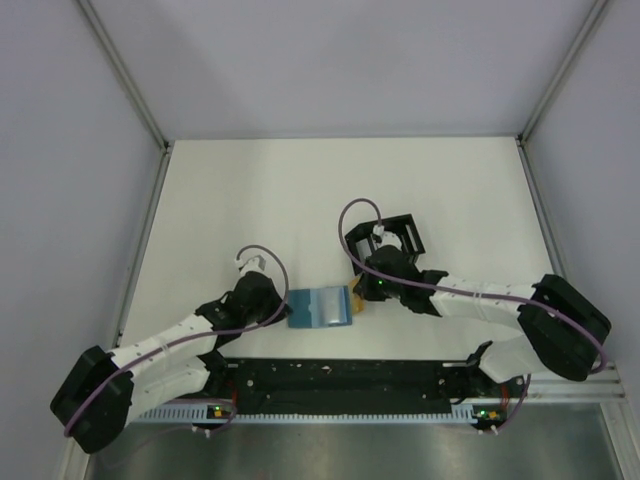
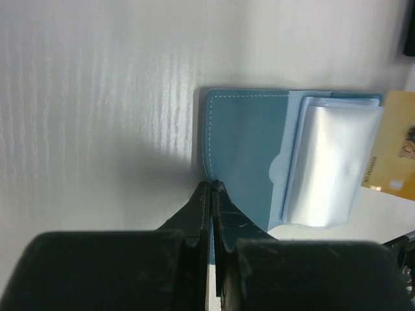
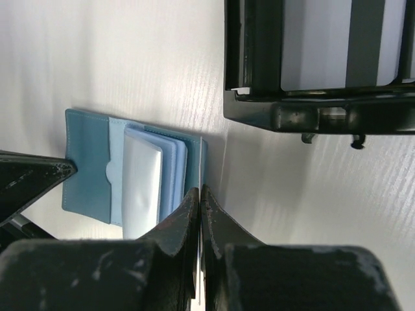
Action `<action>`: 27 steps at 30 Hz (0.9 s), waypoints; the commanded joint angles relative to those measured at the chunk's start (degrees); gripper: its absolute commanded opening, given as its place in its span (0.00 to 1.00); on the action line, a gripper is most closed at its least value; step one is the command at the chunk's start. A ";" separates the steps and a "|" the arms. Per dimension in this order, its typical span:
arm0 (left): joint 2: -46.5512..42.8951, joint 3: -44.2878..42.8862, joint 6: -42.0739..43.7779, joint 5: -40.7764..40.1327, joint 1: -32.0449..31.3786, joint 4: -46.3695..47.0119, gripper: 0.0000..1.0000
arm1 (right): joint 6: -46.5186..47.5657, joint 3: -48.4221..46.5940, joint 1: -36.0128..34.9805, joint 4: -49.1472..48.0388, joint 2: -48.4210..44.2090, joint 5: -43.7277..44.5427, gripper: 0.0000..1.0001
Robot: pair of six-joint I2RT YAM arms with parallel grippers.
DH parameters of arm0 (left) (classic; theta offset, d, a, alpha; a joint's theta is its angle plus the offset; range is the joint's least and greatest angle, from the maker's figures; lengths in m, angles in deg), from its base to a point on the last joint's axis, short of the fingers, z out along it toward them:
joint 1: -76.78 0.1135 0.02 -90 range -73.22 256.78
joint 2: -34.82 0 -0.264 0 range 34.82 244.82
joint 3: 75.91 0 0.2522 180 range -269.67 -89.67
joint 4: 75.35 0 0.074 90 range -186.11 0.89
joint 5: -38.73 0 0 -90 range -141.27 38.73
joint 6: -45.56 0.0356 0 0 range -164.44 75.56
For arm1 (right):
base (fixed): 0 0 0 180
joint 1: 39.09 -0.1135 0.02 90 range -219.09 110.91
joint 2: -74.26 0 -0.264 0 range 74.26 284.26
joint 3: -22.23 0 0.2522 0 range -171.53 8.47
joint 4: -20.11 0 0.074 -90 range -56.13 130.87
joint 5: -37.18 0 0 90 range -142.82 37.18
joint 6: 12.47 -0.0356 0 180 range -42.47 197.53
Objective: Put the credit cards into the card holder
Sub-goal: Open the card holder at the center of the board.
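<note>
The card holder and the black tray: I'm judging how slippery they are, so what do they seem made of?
The card holder: cover looks like matte leather or imitation leather, with pale stitching along its edge; its inner sleeves look like glossy clear plastic, catching glare. The black tray: probably rigid moulded plastic, semi-gloss, with light highlights on its rim.

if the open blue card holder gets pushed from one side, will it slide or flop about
Probably slides readily: the card holder lies flat and thin on the smooth white table. Likely floppy rather than stiff, since it lies open with a loose stack of clear sleeves that could fan or flip. Those glossy sleeves look slippery to pinch.
</note>
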State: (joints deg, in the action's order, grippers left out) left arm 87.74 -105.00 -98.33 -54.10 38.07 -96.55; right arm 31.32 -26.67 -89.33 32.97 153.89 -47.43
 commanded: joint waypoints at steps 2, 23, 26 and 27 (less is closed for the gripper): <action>2.27 -0.49 1.59 -1.92 -0.04 -2.93 0.00 | -0.28 0.94 0.05 -1.90 -4.40 1.73 0.00; 2.00 -0.31 0.98 -1.13 -0.04 -1.00 0.00 | -3.79 3.67 0.32 -11.04 -5.02 -5.12 0.00; 1.92 -0.31 0.72 -0.77 -0.04 -0.56 0.00 | -4.50 3.23 0.40 -10.79 -3.09 -5.21 0.00; 1.92 -0.14 0.71 -0.69 -0.04 -0.29 0.00 | -4.76 3.14 0.32 -10.70 -2.47 -5.21 0.00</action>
State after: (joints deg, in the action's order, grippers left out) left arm 89.45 -105.11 -98.11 -54.40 38.07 -96.81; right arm 28.58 -22.38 -89.07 26.36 149.26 -51.45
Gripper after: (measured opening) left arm 0.012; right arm 0.005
